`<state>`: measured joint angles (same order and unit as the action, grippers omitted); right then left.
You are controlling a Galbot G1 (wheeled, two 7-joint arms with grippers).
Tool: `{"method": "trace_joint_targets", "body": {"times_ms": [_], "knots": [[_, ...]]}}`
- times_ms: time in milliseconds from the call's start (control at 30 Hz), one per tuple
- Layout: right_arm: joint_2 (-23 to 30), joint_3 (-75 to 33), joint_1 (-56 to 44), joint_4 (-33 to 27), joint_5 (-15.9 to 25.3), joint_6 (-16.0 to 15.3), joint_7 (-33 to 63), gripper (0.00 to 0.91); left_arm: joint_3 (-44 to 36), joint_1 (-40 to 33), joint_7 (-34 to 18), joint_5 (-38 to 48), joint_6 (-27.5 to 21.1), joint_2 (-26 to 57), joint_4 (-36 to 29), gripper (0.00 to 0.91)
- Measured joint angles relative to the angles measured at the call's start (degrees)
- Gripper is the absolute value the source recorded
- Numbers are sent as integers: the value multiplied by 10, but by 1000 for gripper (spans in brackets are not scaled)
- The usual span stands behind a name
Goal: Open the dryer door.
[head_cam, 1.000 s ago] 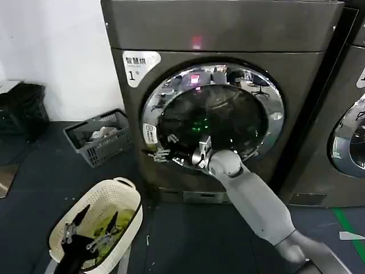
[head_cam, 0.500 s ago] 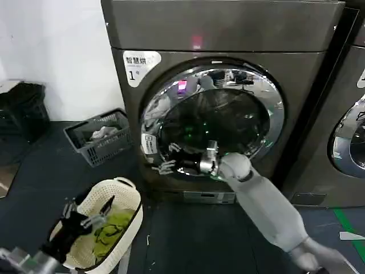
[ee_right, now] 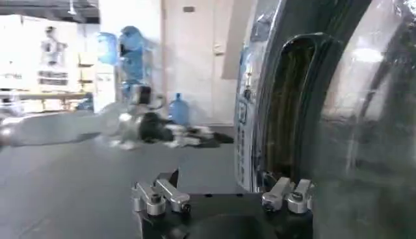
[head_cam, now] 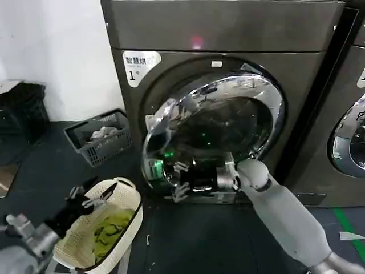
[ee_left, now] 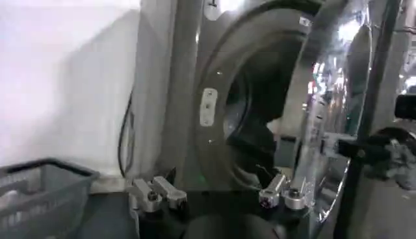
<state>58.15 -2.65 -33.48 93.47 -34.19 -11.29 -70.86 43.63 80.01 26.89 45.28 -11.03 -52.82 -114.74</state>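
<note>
The dryer [head_cam: 228, 28] is the dark grey machine with the "1" sticker and a red light. Its door [head_cam: 275, 114], a chrome ring around dark glass, stands partly open, its left edge swung out toward me and its right side still at the machine. My right gripper [head_cam: 178, 181] is open at the door's lower left edge. In the right wrist view one finger [ee_right: 281, 193] lies against the door's rim [ee_right: 338, 97], and the gripper [ee_right: 224, 195] holds nothing. My left gripper [head_cam: 91, 197] hangs open over the cream basket; in the left wrist view the gripper [ee_left: 221, 195] faces the drum opening [ee_left: 253, 97] and the door [ee_left: 331, 97].
A cream laundry basket [head_cam: 130, 197] with green clothes stands on the floor at front left. A grey crate [head_cam: 100, 137] sits by the wall, with a black bag [head_cam: 23, 111] farther left. A second grey machine [head_cam: 348, 131] stands close on the right.
The door has gone from shut to partly open, its left edge swinging out. My right gripper drew back and down with it. My left arm rose over the basket.
</note>
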Motion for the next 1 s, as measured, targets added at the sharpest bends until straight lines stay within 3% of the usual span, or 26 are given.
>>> {"method": "trace_joint_targets", "body": {"times_ms": [300, 533, 667, 1000], "knots": [[-38, -69, -73, 52, 1, -2, -84, 907, -58, -81, 54, -7, 27, 23, 62, 907], [-64, -153, -145, 94, -13, 4, -117, 907, -111, -127, 54, -5, 39, 22, 90, 907], [-80, -214, -196, 116, -9, 18, -130, 907, -148, -153, 58, -1, 37, 21, 105, 907], [-74, -419, -338, 113, -54, 49, -130, 907, -261, -250, 59, 1, 36, -3, 130, 907]]}}
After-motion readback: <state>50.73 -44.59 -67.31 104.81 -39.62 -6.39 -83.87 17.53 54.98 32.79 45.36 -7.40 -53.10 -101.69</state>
